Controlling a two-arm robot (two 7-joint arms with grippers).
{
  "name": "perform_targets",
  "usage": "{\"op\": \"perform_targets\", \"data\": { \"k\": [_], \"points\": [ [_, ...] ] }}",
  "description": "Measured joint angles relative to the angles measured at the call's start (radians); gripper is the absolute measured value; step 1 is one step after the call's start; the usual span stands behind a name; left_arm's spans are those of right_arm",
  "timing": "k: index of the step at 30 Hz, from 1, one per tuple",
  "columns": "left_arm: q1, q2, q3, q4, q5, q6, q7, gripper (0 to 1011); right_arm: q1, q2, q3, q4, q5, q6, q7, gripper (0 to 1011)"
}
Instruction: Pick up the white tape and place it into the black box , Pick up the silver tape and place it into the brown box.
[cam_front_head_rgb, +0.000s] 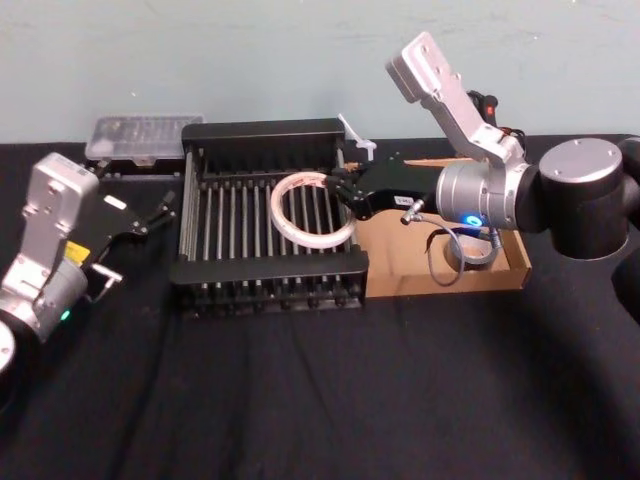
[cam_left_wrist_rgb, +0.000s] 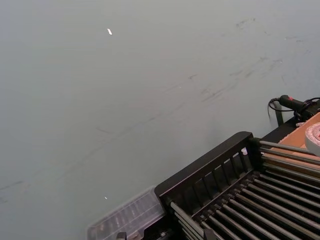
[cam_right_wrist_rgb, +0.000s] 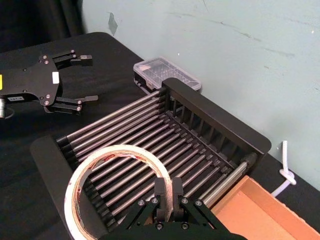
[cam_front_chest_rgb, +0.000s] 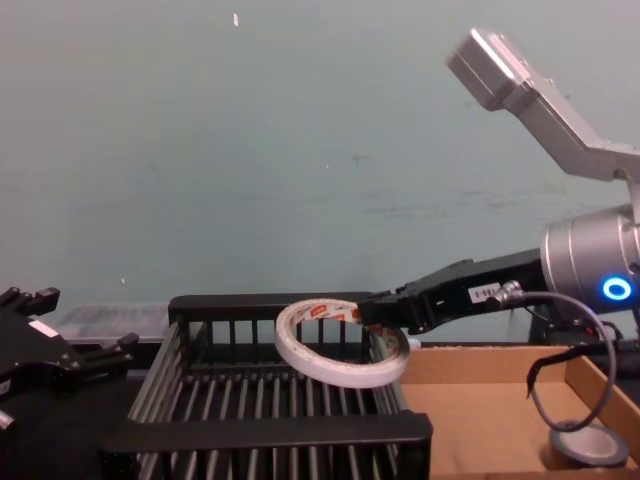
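Note:
My right gripper (cam_front_head_rgb: 346, 190) is shut on the rim of the white tape (cam_front_head_rgb: 277, 215), a large thin ring with red print inside. It holds the ring tilted above the right part of the black box (cam_front_head_rgb: 265, 268). The right wrist view shows both fingers (cam_right_wrist_rgb: 167, 187) pinched on the white tape (cam_right_wrist_rgb: 120, 149) over the crate's bars (cam_right_wrist_rgb: 215, 125). From the chest, the white tape (cam_front_chest_rgb: 340, 372) hangs just above the crate's rim. The silver tape (cam_front_chest_rgb: 585, 447) lies flat in the brown box (cam_front_head_rgb: 400, 272). My left gripper (cam_front_head_rgb: 140, 240) hovers open above the cloth left of the crate.
A clear plastic case (cam_front_head_rgb: 145, 135) lies behind the crate at the back left, against the wall. A white strap (cam_front_head_rgb: 357, 135) lies behind the crate's right corner. The brown box touches the crate's right side. Black cloth covers the table.

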Motion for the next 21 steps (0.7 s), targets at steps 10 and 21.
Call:
{"op": "perform_targets", "data": {
  "k": [10, 21],
  "points": [
    [0.0, 0.0, 0.0, 0.0, 0.0, 0.0, 0.0, 1001, -0.002, 0.003, 0.001, -0.004, 0.001, 0.001, 0.0, 136],
    [0.0, 0.0, 0.0, 0.0, 0.0, 0.0, 0.0, 1001, -0.003, 0.004, 0.002, -0.006, 0.002, 0.002, 0.0, 463]
  ]
}}
